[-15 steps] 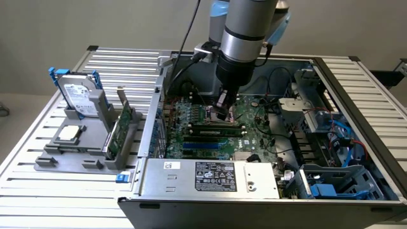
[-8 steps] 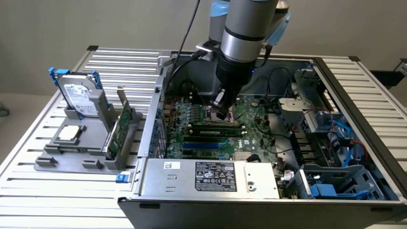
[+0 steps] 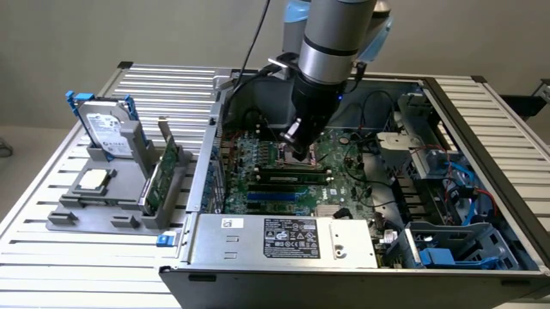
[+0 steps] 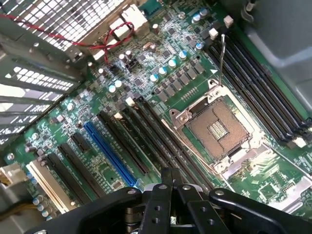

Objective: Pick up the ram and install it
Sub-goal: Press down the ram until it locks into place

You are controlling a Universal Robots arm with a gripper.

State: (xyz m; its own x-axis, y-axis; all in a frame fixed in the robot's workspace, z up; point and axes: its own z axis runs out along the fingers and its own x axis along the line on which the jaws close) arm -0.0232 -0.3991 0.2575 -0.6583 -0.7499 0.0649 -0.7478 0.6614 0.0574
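We see the gripper (image 3: pixel 298 152) lowered inside the open computer case (image 3: pixel 257 241), just above the motherboard (image 4: pixel 161 83) near the bare processor socket (image 4: pixel 218 127). Its fingers (image 4: pixel 169 187) are pressed fully together and grip nothing. We see one green memory stick (image 3: pixel 297 174) lying seated in a slot just beside the socket.

The robot arm's black gripper (image 3: pixel 300 149) hid part of the green motherboard (image 3: pixel 348 183) beneath it. The picture's lower edge cut off the grey metal computer case (image 3: pixel 361 283). Print on the white-and-black label (image 3: pixel 290 237) was too small to read.
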